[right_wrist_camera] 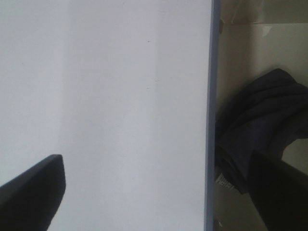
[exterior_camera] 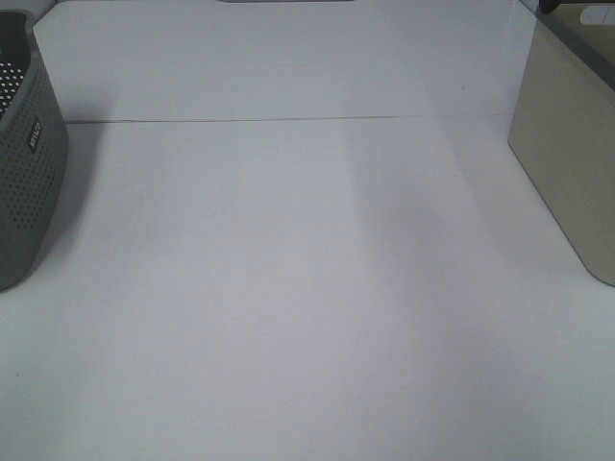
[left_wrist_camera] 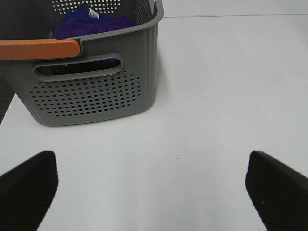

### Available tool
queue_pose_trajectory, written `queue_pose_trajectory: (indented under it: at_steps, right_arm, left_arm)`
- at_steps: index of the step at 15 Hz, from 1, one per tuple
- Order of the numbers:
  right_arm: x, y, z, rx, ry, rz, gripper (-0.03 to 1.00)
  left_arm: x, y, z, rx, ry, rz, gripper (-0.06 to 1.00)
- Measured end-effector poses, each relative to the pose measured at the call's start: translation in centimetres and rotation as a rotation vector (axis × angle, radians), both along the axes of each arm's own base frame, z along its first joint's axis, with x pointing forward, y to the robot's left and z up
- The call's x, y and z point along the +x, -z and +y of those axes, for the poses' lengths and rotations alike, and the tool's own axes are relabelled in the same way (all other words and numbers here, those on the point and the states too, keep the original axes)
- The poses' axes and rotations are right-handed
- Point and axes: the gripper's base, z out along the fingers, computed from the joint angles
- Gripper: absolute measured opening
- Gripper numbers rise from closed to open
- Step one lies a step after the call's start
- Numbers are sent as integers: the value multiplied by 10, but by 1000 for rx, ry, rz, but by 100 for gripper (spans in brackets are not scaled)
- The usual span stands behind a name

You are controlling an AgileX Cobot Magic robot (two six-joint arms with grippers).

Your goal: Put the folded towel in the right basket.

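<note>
The right basket is beige and stands at the table's right edge. In the right wrist view its blue-grey rim runs through the picture, and a dark navy towel lies inside on its floor, somewhat rumpled. My right gripper is open and empty, straddling that rim with one finger over the table and one over the basket. My left gripper is open and empty above the table in front of the grey basket. Only a fingertip of my right gripper shows in the exterior high view.
A grey perforated basket stands at the table's left edge. In the left wrist view this basket has an orange handle and a purple-blue cloth inside. A white table lies between the baskets.
</note>
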Motion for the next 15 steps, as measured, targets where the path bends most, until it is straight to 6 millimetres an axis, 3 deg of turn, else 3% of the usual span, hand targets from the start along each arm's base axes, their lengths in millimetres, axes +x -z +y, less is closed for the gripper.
queue_pose_trajectory:
  at_steps: [1,3,6,11,13,14,15]
  right_arm:
    - [-2,-3,-1,-16,4,-7,98]
    - [-27,-36,-3,-47,28,-82,98]
    - [-73,-59,-1,-46,32,-115,98]
    - [-194,-41,4,-48,35,-110,98]
    - [-227,-35,5,-48,33,-103,98]
    - [-270,-29,7,-49,32,-134,98]
    - [-290,-25,8,-52,28,-165,98]
  left_arm:
    - [0,0,0,0,0,0,99]
    - [0,0,0,0,0,0,99]
    - [0,0,0,0,0,0,99]
    - [0,0,0,0,0,0,99]
    - [0,0,0,0,0,0,99]
    - [0,0,0,1,-1,0,99]
    - [0,0,0,1,-1,0,99]
